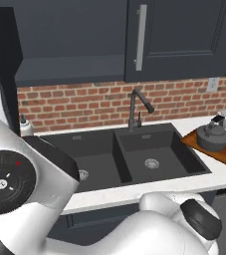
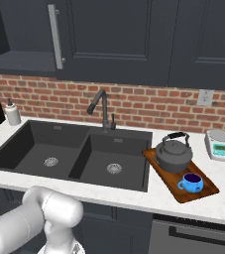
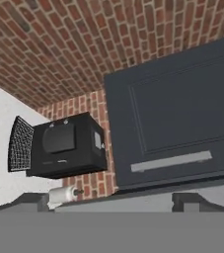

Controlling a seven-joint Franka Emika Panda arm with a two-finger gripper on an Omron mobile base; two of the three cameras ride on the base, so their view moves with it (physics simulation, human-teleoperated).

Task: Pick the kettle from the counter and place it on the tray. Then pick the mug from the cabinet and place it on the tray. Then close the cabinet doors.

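Brown wooden tray [image 2: 210,191] lies on the white worktop [image 2: 134,198] right of the sink [image 2: 69,171]. Kettle [image 2: 173,154] stands on the tray's rear half; blue mug [image 2: 192,183] sits just in front of it, also on the tray. Cabinet [image 2: 20,62] shelf is exposed at upper left, one door [image 2: 114,39] beside it shut flat. Scale [image 2: 220,144] sits behind the tray. Hand [image 3: 111,200] has its jaws wide and holds nothing, facing a door [image 3: 182,113] with a grey handle [image 3: 171,161]
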